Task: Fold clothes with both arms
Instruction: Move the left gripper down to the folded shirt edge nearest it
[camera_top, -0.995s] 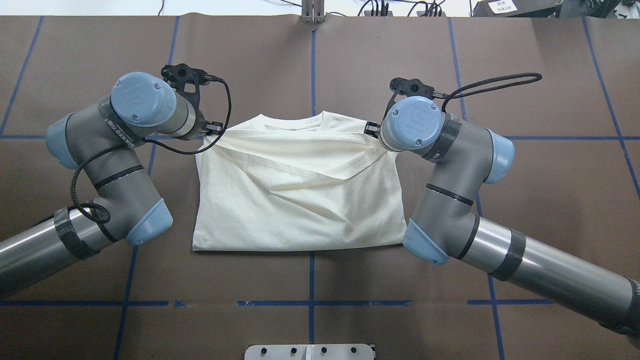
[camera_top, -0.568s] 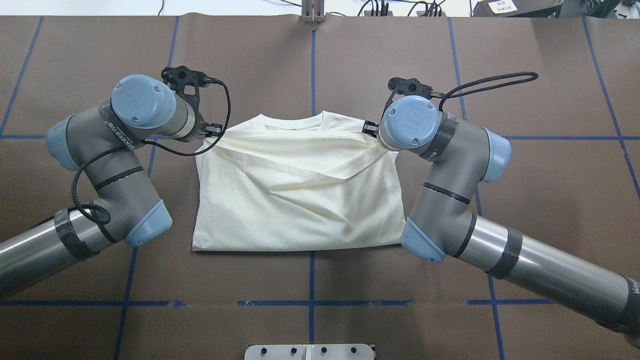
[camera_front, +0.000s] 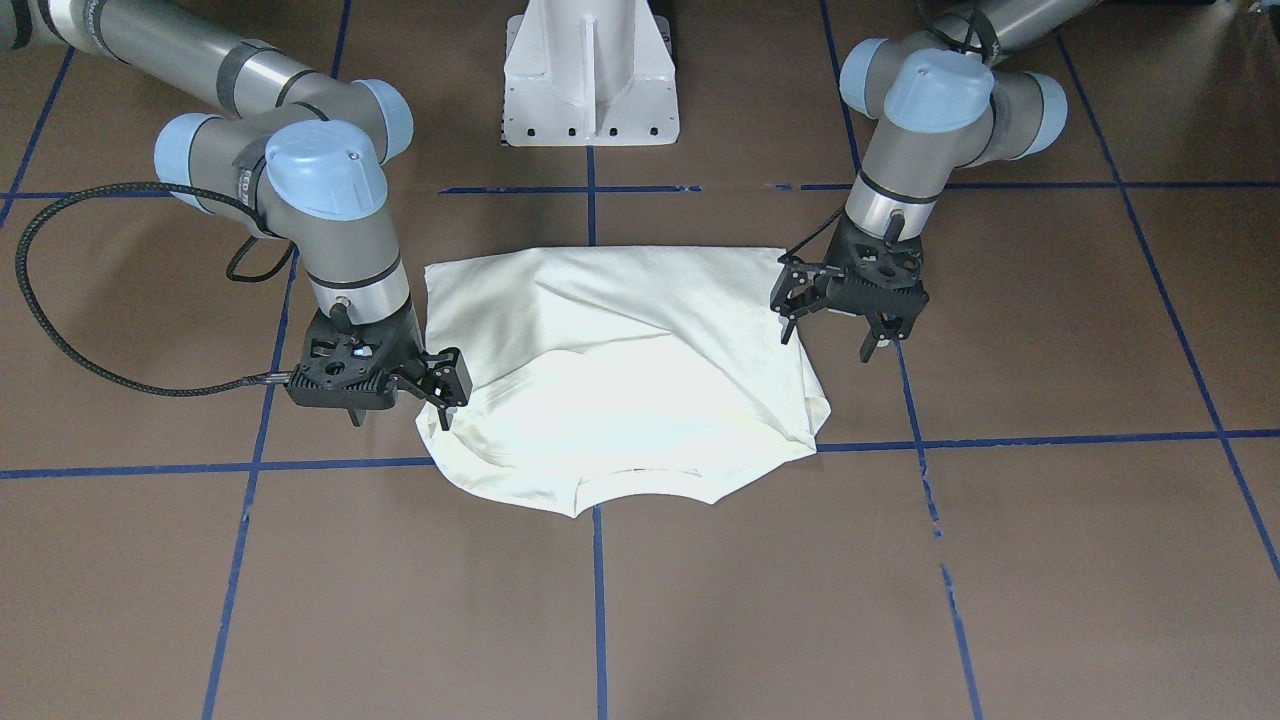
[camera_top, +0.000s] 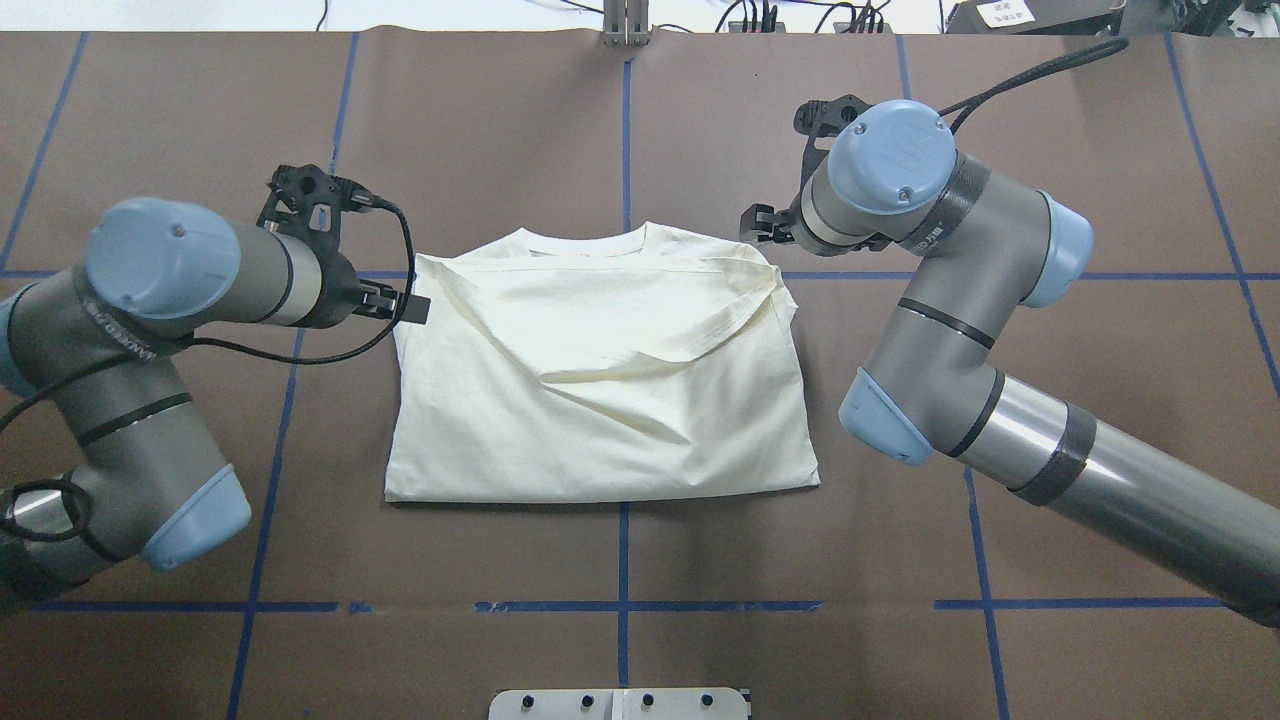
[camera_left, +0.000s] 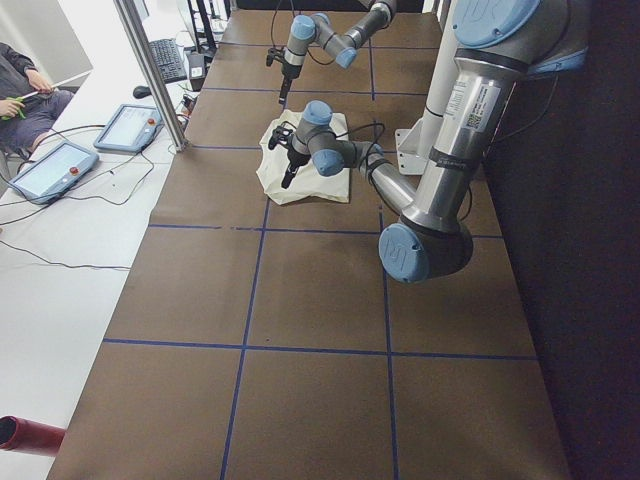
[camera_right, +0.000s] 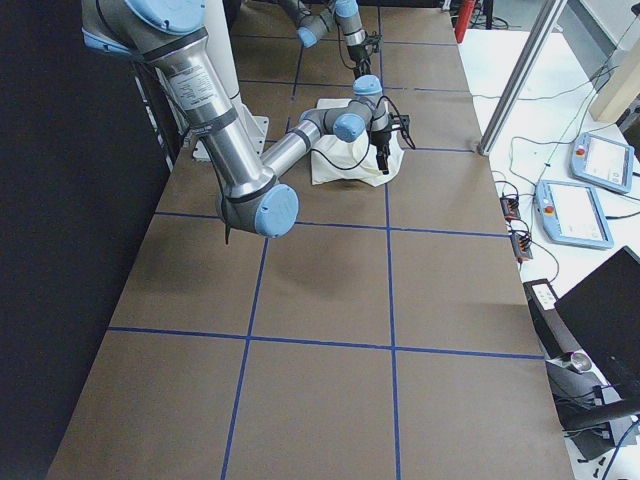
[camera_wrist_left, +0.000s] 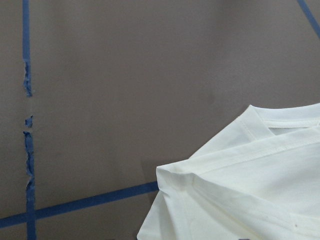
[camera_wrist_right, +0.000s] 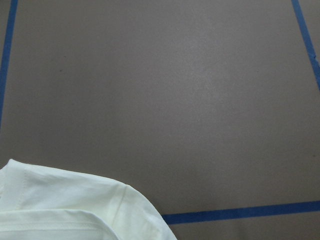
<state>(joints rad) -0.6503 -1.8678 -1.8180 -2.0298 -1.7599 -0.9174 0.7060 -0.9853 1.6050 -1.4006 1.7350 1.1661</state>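
My left gripper (camera_top: 400, 302) has let go of the shoulder corner and backed off, fingers apart. The T-shirt (camera_top: 600, 390) lies folded, plain side up, on the bench (camera_top: 500, 130). The right gripper (camera_top: 757, 224) has released too, fingers apart, so I judge this fold done.

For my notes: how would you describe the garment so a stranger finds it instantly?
Start from the brown table gridded with blue tape. At its centre lies a folded cream-white shirt, collar away from the robot. It is the only cloth there, plain and pale.
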